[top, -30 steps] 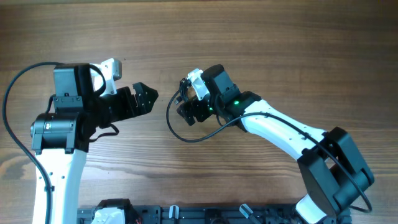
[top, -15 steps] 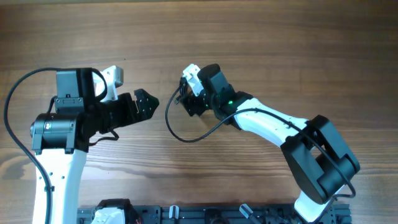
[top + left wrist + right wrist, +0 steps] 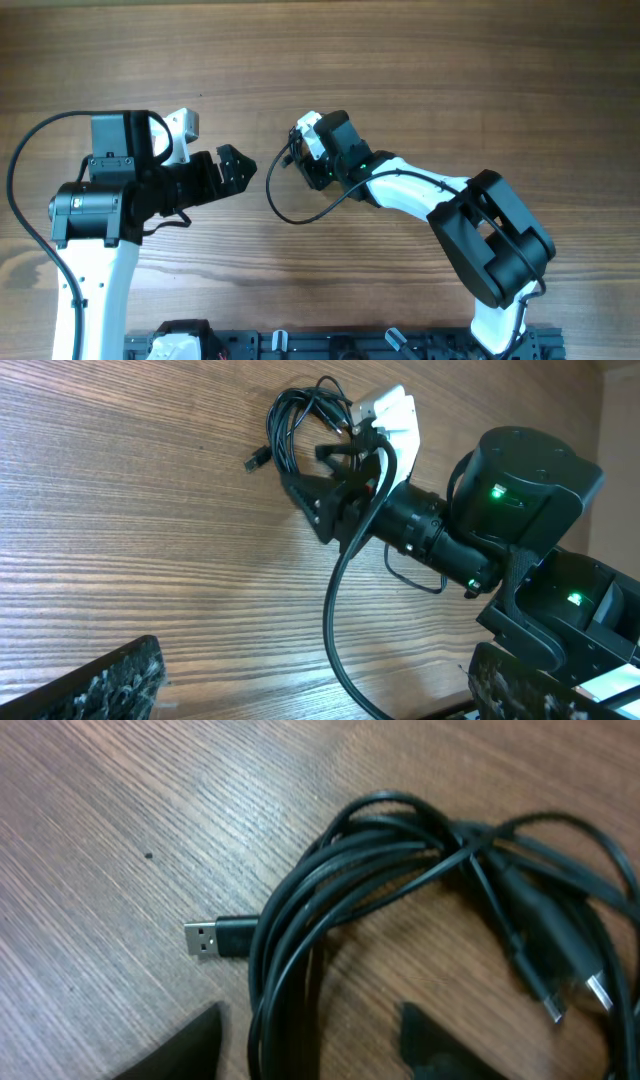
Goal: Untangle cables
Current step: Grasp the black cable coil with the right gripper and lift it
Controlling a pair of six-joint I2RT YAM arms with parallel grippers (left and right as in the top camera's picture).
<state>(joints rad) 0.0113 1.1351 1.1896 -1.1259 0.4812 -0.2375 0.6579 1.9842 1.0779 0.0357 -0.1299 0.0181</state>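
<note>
near: right claw (image 3: 305, 1048) is hovering with fingers apart, straddling strands of the tangled black cable bundle (image 3: 400, 870) lying on the wooden worktop (image 3: 90, 810) | far: left claw (image 3: 236, 166) is hovering apart, empty | risk: closing here is likely catching several strands, dragging the whole knot

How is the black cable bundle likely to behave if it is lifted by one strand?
The cable bundle is thin, loosely looped strands, so it will probably sag rather than hold its shape. Its loops cross, so pulling one strand likely drags the rest along. The free USB plug may dangle and swing.
</note>
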